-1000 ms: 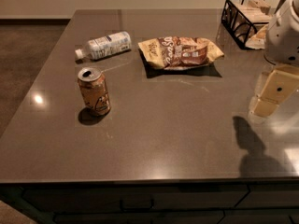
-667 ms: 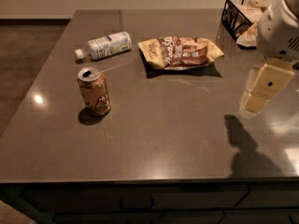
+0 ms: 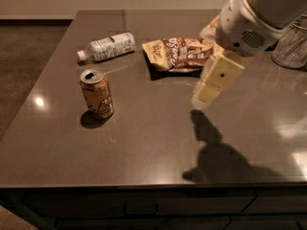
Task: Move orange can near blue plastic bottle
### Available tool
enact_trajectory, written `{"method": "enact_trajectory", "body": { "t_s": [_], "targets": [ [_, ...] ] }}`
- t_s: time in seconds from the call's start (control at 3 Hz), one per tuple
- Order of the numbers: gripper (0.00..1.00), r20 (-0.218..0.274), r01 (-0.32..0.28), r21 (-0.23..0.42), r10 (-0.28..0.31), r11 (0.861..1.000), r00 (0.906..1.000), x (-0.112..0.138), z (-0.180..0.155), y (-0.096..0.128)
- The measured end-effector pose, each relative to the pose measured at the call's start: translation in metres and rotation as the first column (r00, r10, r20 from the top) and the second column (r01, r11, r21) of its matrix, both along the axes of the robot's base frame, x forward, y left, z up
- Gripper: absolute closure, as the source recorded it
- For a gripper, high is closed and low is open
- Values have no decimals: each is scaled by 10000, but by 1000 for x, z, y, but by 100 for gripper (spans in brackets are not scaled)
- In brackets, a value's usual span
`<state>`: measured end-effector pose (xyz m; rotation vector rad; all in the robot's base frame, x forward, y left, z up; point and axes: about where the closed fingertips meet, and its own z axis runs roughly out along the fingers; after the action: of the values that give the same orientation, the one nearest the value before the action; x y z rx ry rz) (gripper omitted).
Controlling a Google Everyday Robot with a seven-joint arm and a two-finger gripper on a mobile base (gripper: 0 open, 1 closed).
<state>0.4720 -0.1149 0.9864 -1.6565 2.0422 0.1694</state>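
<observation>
Orange can (image 3: 97,94) upright on left of table (image 3: 144,152), untouched, short gap from blue plastic bottle (image 3: 106,46) lying on its side behind it. Chip bag (image 3: 180,53) right of bottle. Your gripper (image 3: 207,92) hovers mid-table, well right of can, carrying nothing; it's fully open. Reach, grasp, carry all left. Arm cut off top right.
</observation>
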Motion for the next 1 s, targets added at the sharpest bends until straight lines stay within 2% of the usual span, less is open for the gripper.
{"method": "enact_trajectory", "body": {
  "t_s": [0.33,0.67,1.0],
  "targets": [
    [0,-21,-192,1093,196,9938,9998,19,-1,51],
    [0,-148,-441,1993,480,9789,9987,28,-2,97],
    [0,-272,-661,2361,746,9695,9968,28,-14,137]
  ]
}}
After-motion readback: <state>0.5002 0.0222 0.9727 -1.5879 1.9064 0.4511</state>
